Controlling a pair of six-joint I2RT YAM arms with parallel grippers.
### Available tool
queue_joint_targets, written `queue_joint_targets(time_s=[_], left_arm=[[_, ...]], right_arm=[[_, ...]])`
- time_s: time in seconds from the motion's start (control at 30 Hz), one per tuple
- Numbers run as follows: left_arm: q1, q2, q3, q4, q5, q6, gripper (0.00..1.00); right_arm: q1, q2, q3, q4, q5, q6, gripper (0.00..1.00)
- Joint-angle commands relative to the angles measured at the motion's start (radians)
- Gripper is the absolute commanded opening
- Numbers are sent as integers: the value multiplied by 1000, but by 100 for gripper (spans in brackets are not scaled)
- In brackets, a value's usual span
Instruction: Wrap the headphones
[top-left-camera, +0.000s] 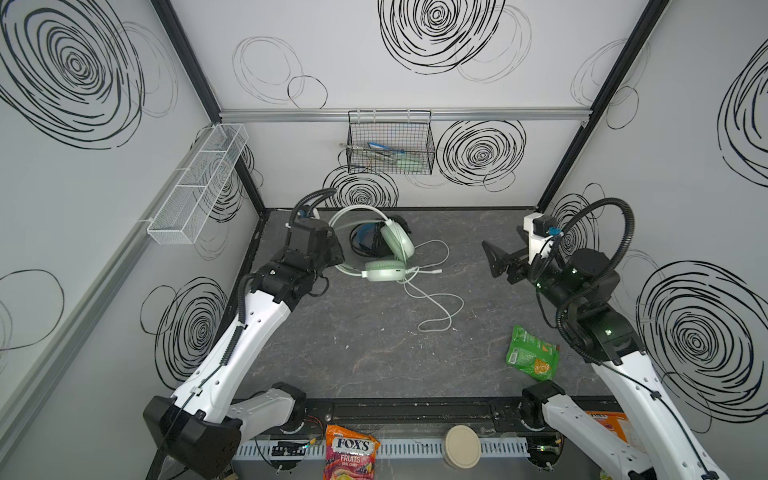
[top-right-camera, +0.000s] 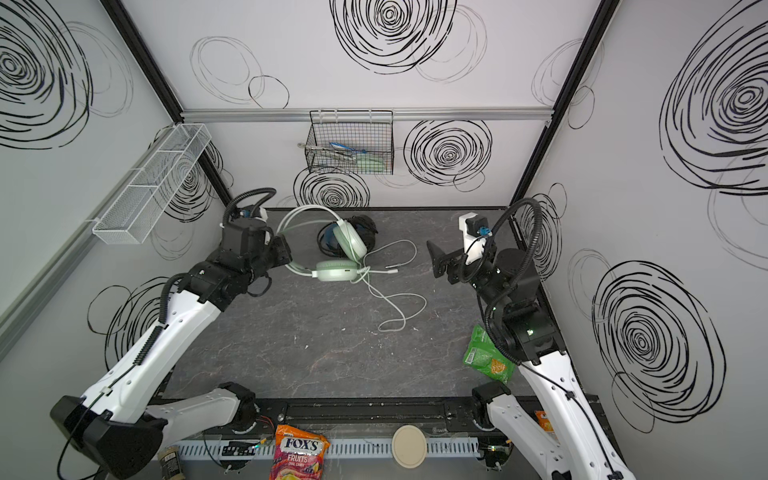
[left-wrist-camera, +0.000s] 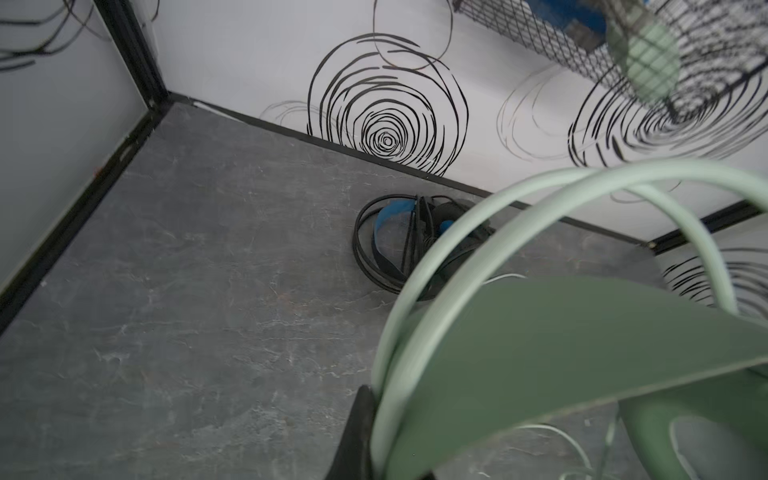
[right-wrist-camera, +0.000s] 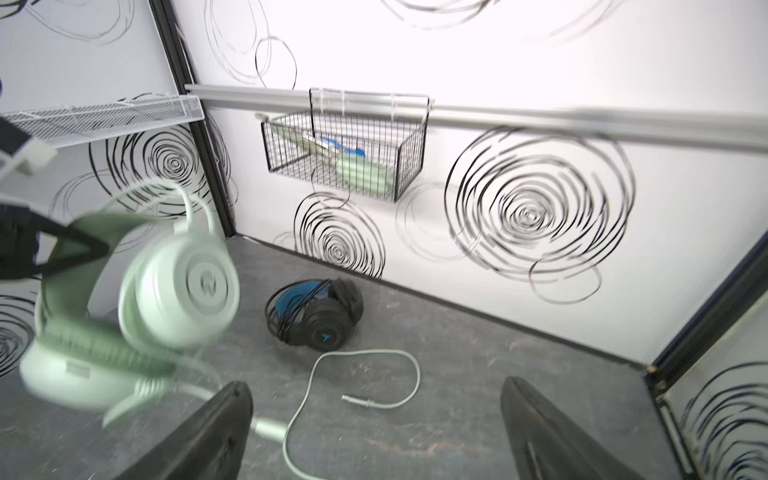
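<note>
At twelve o'clock the black headset (right-wrist-camera: 316, 316) looked wrapped. Beside it, the left gripper (top-left-camera: 337, 255) pinched the mint headset (top-left-camera: 384, 270) by its band, its pale cable (top-left-camera: 440, 307) sprawling loose toward five. The right gripper (top-left-camera: 496, 262) stood spread, empty.

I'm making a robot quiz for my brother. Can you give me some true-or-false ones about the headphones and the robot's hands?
1. The left hand grips the green headset by its band. True.
2. The green headset's cable lies loose on the table. True.
3. The right hand holds that cable. False: it is open and holds nothing.
4. The black headset is up in the air. False: it lies on the table by the back wall.
</note>
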Motion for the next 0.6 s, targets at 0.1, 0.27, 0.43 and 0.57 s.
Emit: queue_joint_targets(time_s=[0.1, 0.27, 0.43, 0.57], left_arm=[[-82, -228, -196, 508, 145, 348, 0], [-16, -225, -160, 552, 488, 403, 0], [-7, -185, -143, 664, 582, 410, 0], [-19, -116, -82, 701, 648, 437, 0]], right_arm=[[53, 285, 309, -139, -244, 35, 97], [55, 469, 464, -181, -558, 259, 97], [65, 491, 429, -128, -748, 358, 97], [103, 530, 416, -106, -835, 392, 97]])
